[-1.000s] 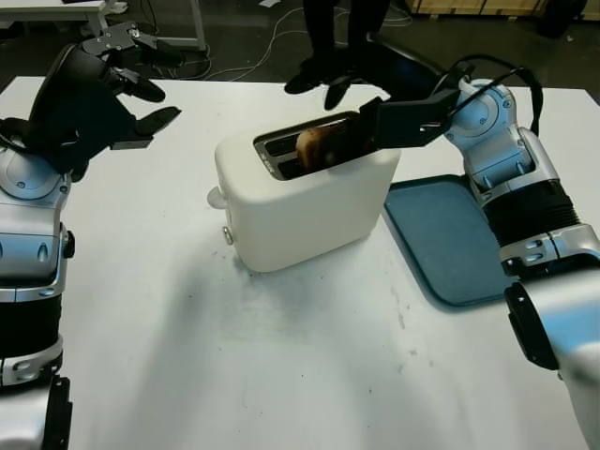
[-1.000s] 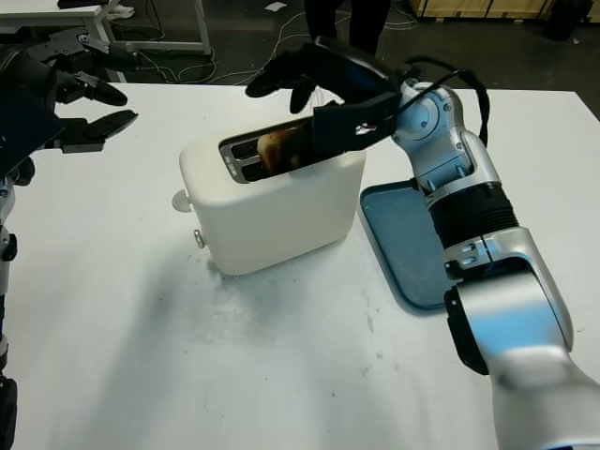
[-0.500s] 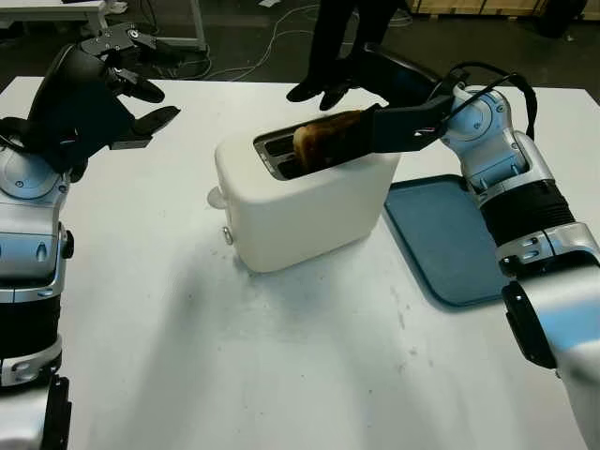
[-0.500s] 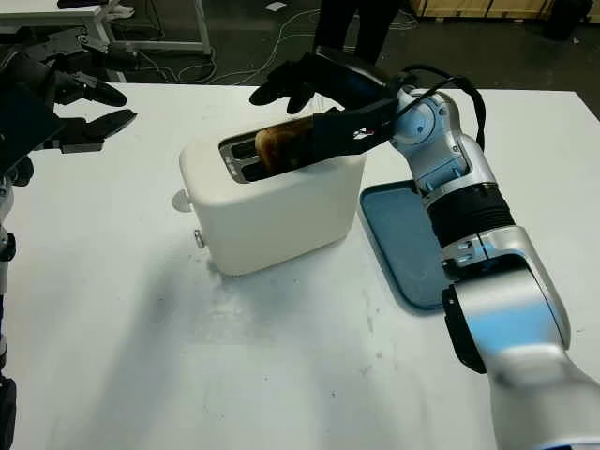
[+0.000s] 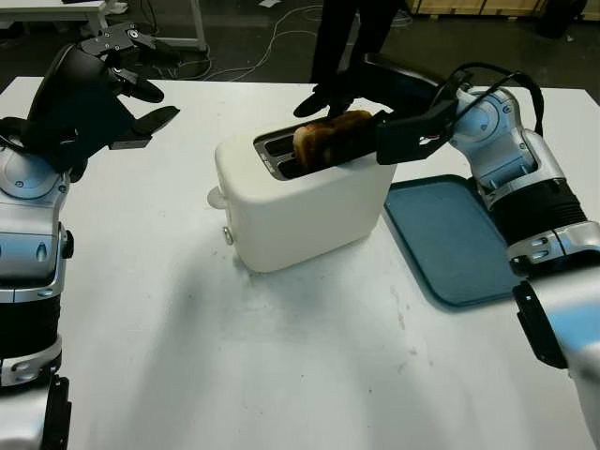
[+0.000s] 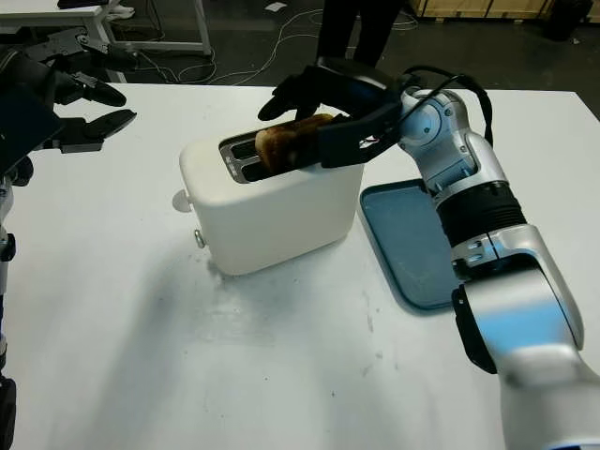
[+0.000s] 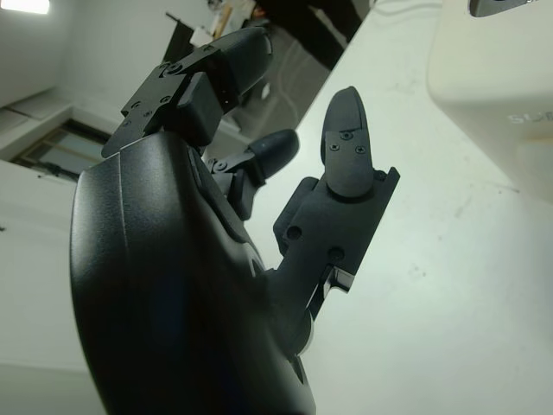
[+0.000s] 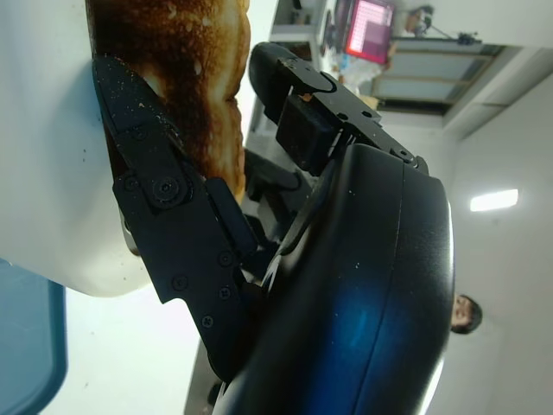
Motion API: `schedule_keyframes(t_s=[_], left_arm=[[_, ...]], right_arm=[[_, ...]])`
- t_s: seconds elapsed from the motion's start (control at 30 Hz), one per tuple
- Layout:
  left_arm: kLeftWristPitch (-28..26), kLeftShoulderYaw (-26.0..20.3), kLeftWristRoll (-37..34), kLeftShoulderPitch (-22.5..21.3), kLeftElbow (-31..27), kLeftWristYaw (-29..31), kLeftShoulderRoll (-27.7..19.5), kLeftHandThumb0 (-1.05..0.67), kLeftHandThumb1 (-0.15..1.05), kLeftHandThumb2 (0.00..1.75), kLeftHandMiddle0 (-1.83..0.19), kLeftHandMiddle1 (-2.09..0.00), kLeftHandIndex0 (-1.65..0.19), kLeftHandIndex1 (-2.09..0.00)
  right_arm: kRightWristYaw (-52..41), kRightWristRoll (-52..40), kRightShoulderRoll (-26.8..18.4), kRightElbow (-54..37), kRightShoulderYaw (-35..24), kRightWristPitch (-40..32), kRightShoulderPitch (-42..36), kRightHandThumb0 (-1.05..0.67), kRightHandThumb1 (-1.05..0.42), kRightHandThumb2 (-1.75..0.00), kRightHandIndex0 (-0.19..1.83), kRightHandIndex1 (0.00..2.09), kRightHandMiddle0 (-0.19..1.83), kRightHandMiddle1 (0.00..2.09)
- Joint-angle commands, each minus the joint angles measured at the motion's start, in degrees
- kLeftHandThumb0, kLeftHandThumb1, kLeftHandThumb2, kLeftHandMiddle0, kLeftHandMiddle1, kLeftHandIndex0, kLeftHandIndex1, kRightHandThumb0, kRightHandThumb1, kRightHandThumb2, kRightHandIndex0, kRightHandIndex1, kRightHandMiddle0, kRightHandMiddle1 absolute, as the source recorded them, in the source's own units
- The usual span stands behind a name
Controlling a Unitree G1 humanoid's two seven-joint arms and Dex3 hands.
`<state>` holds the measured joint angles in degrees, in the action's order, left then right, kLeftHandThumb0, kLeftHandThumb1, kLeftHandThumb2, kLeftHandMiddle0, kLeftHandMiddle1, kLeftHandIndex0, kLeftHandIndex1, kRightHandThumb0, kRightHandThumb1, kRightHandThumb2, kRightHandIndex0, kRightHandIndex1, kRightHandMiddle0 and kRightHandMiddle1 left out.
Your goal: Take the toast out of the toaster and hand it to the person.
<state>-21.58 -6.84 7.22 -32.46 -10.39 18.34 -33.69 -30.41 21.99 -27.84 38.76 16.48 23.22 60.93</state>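
- The right hand (image 5: pixel 375 117) was still open around the toast (image 5: pixel 323 141), one finger across the near face of the slice and the others curled over its top from the far side.
- The toast stood tilted, its lower part in the front slot of the white toaster (image 5: pixel 300 202) and its browned upper part raised above the slot's edge.
- In the right wrist view the toast (image 8: pixel 186 86) pressed against the flat black finger (image 8: pixel 164 216), with the toaster's white wall right beside it.
- The toaster sat near the middle of the white table (image 5: pixel 281 375); its rear slot, nearer the robot's left, looked dark and I could not tell what was in it.
- A blue tray (image 5: pixel 450 239) lay flat on the table just right of the toaster, under the right forearm.
- A person's dark-trousered legs (image 5: pixel 342 33) stood at the far edge of the table, directly behind the toaster and the right hand.
- The left hand (image 5: pixel 117 89) was open and held nothing, raised over the table's far-left part, well apart from the toaster.
- In the left wrist view the left hand's fingers (image 7: pixel 346 143) pointed toward the toaster's corner (image 7: pixel 501 69), with bare tabletop between them.
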Motion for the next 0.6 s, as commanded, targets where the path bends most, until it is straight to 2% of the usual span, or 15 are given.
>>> schedule_keyframes(t_s=[0.0, 0.17, 0.27, 0.33, 0.4, 0.47, 0.57], left_arm=[[-1.12, -0.15, 0.08, 0.29, -0.96, -0.10, -0.19, -0.11, 0.70, 0.46, -0.33, -1.07, -0.37, -0.78], [-0.58, -0.44, -0.21, 0.59, -0.74, -0.16, -0.11, -0.12, 0.71, 0.45, -0.33, -1.06, -0.38, -0.77], [-0.72, -0.77, -0.82, 0.57, -0.59, -0.21, 0.19, -0.13, 0.71, 0.45, -0.32, -1.07, -0.38, -0.77], [-0.61, -0.47, -0.38, 0.62, -0.70, -0.33, 0.00, -0.13, 0.71, 0.45, -0.31, -1.07, -0.38, -0.77], [-0.04, -0.09, 0.21, 0.66, -0.72, -0.32, -0.33, -0.13, 0.70, 0.45, -0.32, -1.08, -0.38, -0.78], [1.47, 0.25, 0.94, 0.73, -0.26, -0.30, -0.82, -0.11, 0.70, 0.45, -0.34, -1.08, -0.38, -0.78], [1.56, 0.29, 1.21, 0.63, -0.11, -0.33, -0.82, -0.12, 0.69, 0.44, -0.37, -1.09, -0.41, -0.79]], right_arm=[[-1.21, 0.75, -0.98, -0.66, 0.73, 0.40, -0.79, -0.62, -0.62, 0.00, 0.65, 0.80, 0.87, 0.05], [-2.86, 0.63, -1.89, -1.14, 0.93, 0.50, -1.49, -0.45, -0.60, 0.00, 0.70, 0.73, 0.92, 0.05], [-2.98, 1.57, -2.68, -1.87, 1.48, 0.74, -1.78, -0.39, -0.61, 0.00, 0.80, 0.62, 0.97, 0.06], [-2.84, 1.95, -3.01, -2.10, 1.90, 1.36, -2.07, -0.35, -0.63, -0.01, 0.89, 0.62, 1.02, 0.08], [-2.31, 3.25, -3.44, -2.41, 2.92, 1.63, -2.16, -0.33, -0.64, -0.01, 0.98, 0.74, 1.11, 0.13], [-0.54, 5.13, -3.79, -2.30, 4.10, 3.05, -2.42, -0.35, -0.66, 0.00, 0.98, 0.98, 1.17, 0.21], [2.57, 7.98, -4.17, -1.61, 5.69, 5.28, -2.69, -0.39, -0.67, 0.00, 1.02, 1.34, 1.09, 0.63]])
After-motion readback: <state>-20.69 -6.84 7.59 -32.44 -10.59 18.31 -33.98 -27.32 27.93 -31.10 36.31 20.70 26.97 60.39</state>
